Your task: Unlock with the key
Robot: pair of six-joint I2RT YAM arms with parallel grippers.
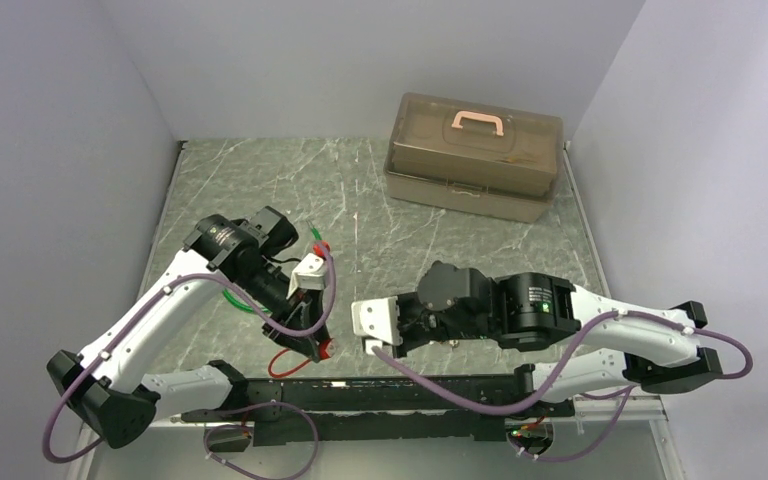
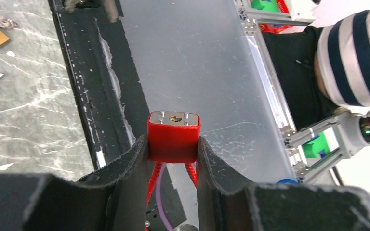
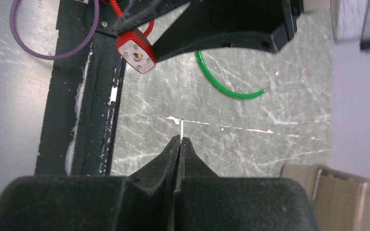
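Observation:
My left gripper (image 2: 173,145) is shut on a red padlock (image 2: 173,137) and grips its two sides. The padlock's silver keyhole face (image 2: 175,118) points away from the wrist, and its red cable shackle hangs back between the fingers. In the top view the padlock (image 1: 326,347) is at the near table edge in the left gripper (image 1: 318,338). My right gripper (image 3: 179,140) is shut on a thin key (image 3: 181,128), seen edge-on as a pale sliver sticking out of the tips. The padlock (image 3: 136,53) lies ahead and to the upper left of the key, apart from it.
A brown toolbox (image 1: 475,155) with a pink handle stands at the back right. A green cable loop (image 3: 226,82) lies on the marble table under the left arm. The black rail (image 1: 400,390) runs along the near edge. A person in a striped shirt (image 2: 356,53) is beyond it.

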